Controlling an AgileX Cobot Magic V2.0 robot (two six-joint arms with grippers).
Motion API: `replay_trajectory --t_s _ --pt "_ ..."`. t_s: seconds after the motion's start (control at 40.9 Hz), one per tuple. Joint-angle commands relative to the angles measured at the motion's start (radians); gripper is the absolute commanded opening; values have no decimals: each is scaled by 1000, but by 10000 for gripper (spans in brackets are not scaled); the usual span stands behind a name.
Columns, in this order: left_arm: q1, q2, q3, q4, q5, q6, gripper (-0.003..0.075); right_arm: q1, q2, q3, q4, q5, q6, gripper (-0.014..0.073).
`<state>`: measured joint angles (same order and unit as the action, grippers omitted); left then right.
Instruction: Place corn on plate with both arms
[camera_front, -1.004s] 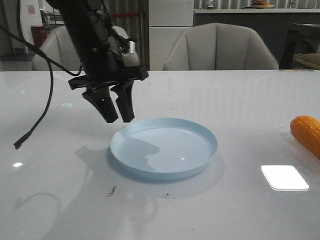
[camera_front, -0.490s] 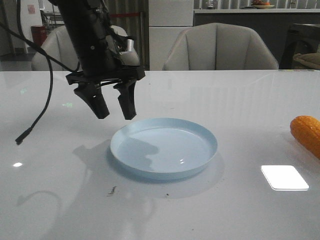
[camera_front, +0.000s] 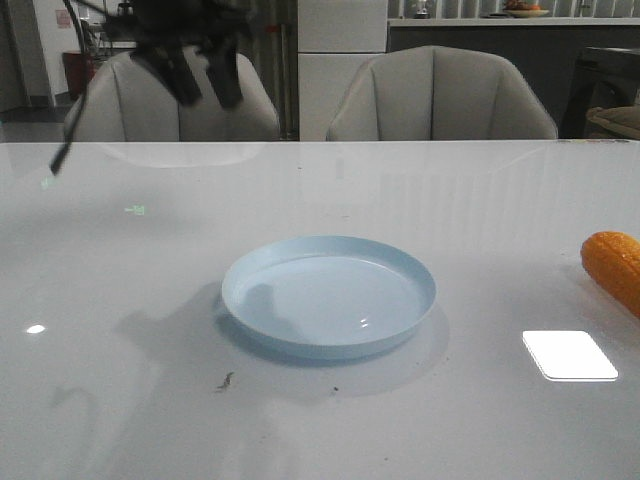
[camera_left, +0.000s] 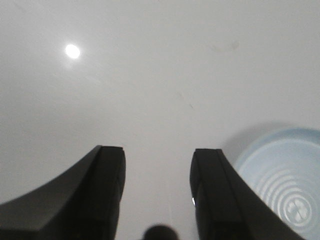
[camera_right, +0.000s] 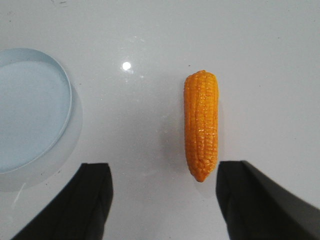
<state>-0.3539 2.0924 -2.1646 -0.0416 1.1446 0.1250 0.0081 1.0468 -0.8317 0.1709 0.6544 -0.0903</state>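
The pale blue plate (camera_front: 329, 293) sits empty on the white table near the middle; it also shows in the left wrist view (camera_left: 287, 185) and the right wrist view (camera_right: 27, 107). The orange corn (camera_front: 614, 265) lies on the table at the right edge, cut off by the frame. In the right wrist view the corn (camera_right: 201, 123) lies flat just beyond my right gripper (camera_right: 163, 172), which is open and empty. My left gripper (camera_front: 205, 80) hangs high above the table's far left, open and empty, with bare table between its fingers (camera_left: 110, 170).
A thin black cable (camera_front: 72, 135) dangles from the left arm above the far left of the table. Two beige chairs (camera_front: 440, 95) stand behind the table. A bright light patch (camera_front: 568, 354) reflects at the front right.
My left gripper has opened wider and risen from beside the plate's left rim up and back toward the top of the view. Plate and corn have stayed put.
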Motion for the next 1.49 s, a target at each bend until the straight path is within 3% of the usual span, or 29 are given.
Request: replay_trajectory --t_s 0.0,0.122,0.269,0.416,0.563,0.71,0.832,1.102,1.469 --pt "43 -176 -41 48 -89 -28 323 0 11 -49 8 -63 -6 544" --pt "114 -281 3 48 -120 -28 291 0 88 -122 0 -6 -6 519" --pt "195 -422 163 42 -227 -28 253 0 224 -283 -43 54 -6 518" --pt "245 -601 447 42 -415 -28 218 0 361 -455 -86 120 -6 518" --pt "277 -817 840 42 -648 -28 185 -4 502 -589 -105 219 -6 518" --pt "288 -1016 1155 42 -752 -28 165 -4 633 -655 -109 274 -6 518" --pt "288 -1151 1327 42 -784 -28 147 -4 713 -666 -110 306 -5 519" --pt "288 -1340 1449 42 -782 -28 127 -4 790 -666 -171 318 18 519" --pt "288 -1373 1451 42 -782 -28 127 -4 874 -666 -171 336 28 519"
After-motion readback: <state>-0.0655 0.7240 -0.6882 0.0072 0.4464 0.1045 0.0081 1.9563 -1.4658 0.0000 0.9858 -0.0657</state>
